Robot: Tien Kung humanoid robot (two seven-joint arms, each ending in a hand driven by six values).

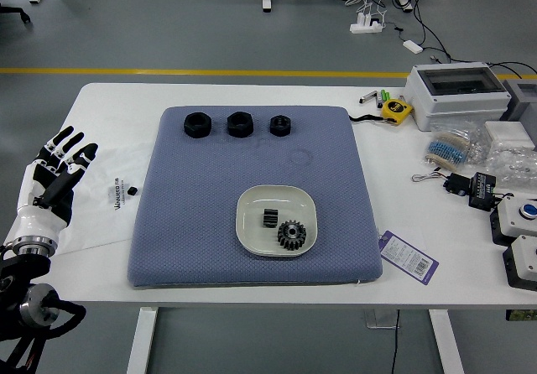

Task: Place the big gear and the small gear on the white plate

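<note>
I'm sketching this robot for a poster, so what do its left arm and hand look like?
The left hand is black and white with slim fingers. Below come a white cuff, a silvery wrist ring and a black arm with a round metallic joint.

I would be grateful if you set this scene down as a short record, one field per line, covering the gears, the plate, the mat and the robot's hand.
plate: white, on the blue mat
big gear: on the plate, toothed rim visible
small gear: on the plate, beside the big gear
other items on mat: three black round pieces in a row near its far edge
left hand: at the table's left side, fingers spread, holding nothing
right hand: out of view
task state: both gears placed
</note>
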